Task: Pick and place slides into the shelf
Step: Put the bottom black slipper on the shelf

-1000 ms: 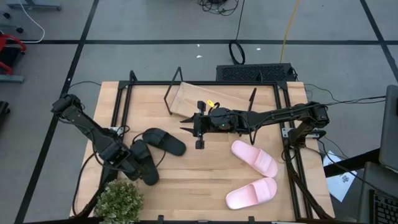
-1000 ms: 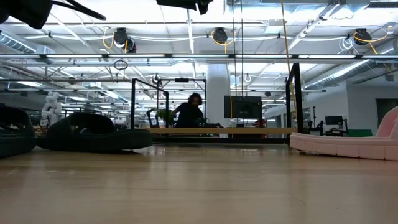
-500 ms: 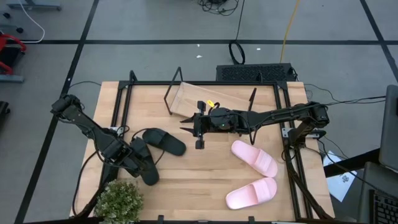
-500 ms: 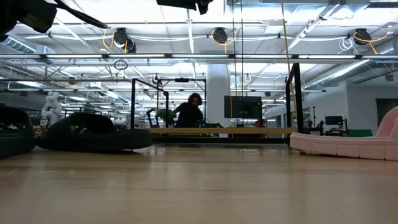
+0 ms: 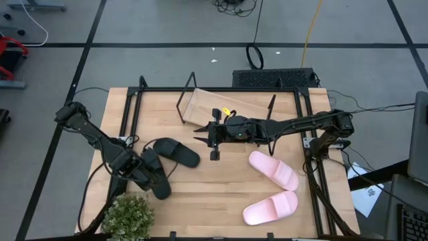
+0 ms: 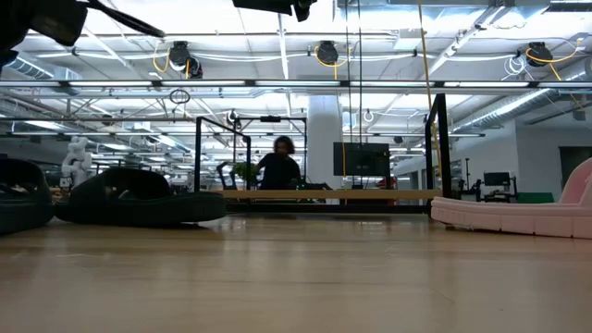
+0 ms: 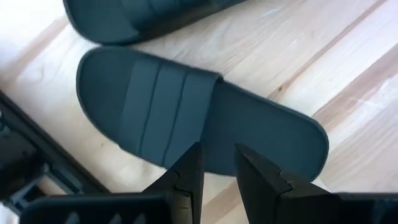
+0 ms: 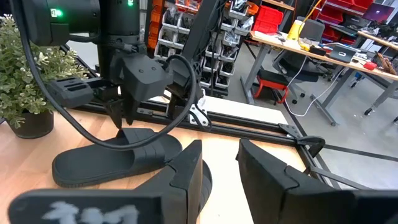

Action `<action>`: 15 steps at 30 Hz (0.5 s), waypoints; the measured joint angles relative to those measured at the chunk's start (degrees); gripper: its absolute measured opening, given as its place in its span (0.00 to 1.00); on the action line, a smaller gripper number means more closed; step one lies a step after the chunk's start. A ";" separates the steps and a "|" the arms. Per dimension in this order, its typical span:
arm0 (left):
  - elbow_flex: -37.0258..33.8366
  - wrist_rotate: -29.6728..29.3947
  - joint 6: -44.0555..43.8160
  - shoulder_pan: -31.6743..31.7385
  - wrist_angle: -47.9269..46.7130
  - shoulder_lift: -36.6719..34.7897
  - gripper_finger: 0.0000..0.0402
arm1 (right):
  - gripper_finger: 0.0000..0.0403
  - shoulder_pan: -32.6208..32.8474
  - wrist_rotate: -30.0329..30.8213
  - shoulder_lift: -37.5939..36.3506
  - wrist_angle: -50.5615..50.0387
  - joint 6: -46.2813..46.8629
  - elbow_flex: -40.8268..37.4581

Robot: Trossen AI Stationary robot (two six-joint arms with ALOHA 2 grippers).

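Slides on counter (image 5: pixel 221 184), shelf (image 5: pixel 227 110) bare.
L pincer (image 7: pixel 217 163) narrowly parted, empty, over black slide (image 7: pixel 186 121) by plant (image 5: pixel 127 215); R pincer (image 8: pixel 219 163) parted, empty, mid-counter; pink slides (image 5: pixel 273 169) near R edge.

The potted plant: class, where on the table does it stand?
In the high view the potted plant stands at the table's front-left corner, just below the left gripper and the nearest black slide.

The whole table (image 5: pixel 221 194) is being viewed from straight overhead. Its top is being skimmed at surface level by the low camera, facing the room beyond. A black slide (image 7: pixel 199 124) is being looked down on closely by the left wrist camera; the same slide (image 8: pixel 118 160) is being seen by the right wrist camera.
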 joint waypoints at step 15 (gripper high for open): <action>0.00 -1.05 1.64 2.13 1.34 0.02 0.31 | 0.24 0.00 -0.01 0.00 -0.02 0.02 0.00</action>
